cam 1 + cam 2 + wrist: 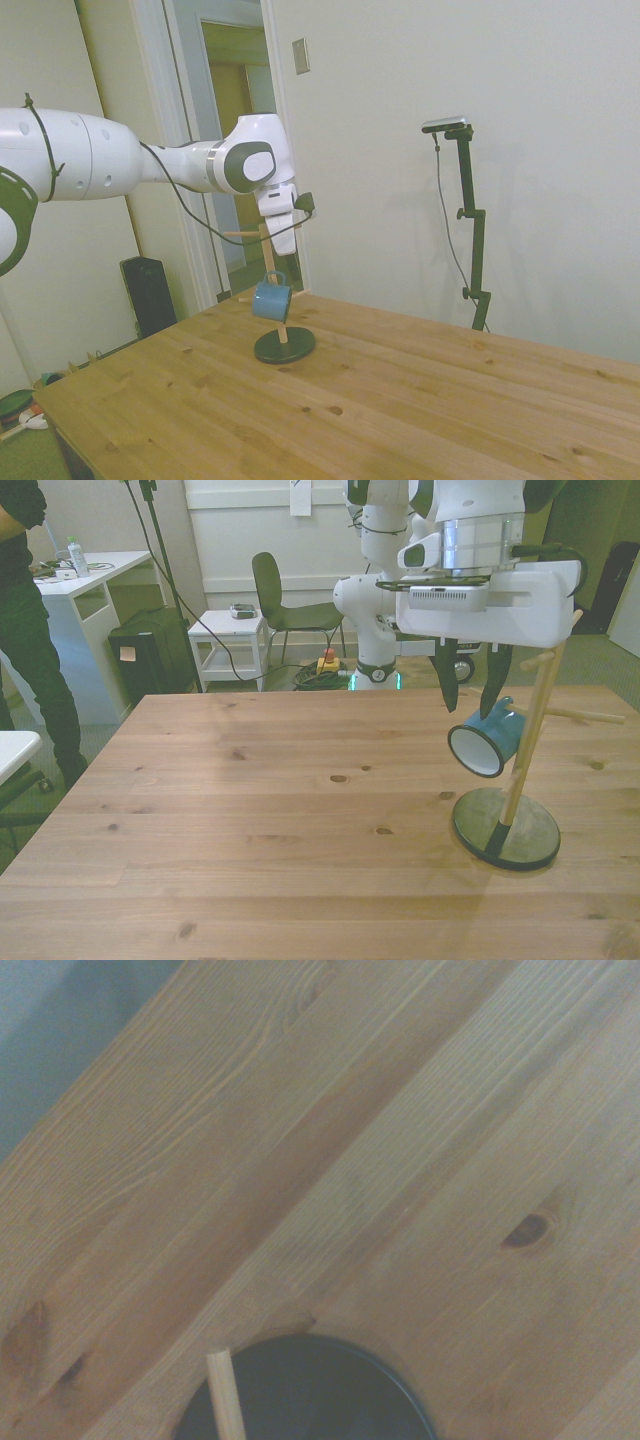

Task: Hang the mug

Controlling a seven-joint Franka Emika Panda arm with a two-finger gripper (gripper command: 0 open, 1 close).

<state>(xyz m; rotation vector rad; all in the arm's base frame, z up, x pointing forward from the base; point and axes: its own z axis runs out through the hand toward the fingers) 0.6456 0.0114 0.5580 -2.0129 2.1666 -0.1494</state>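
Note:
The light-blue mug (490, 738) hangs tilted on a lower peg of the wooden peg stand (528, 742), its white inside facing down and toward the front view's left. In the side view the mug (271, 300) hangs off the table above the stand's dark round base (284, 345). My gripper (470, 708) is just above the mug, open, its dark fingers (446, 685) apart and nothing held between them; one finger is close to the mug's handle. The wrist view shows mostly the table top, with part of the dark base (310, 1390) and one wooden piece of the stand at the bottom.
The stand is near the table's edge at the front view's right, with pegs (590, 716) sticking out sideways. A person (25, 630) stands beside the table at the front view's left. Behind the table are a chair (285, 605) and a small white cart (230, 640).

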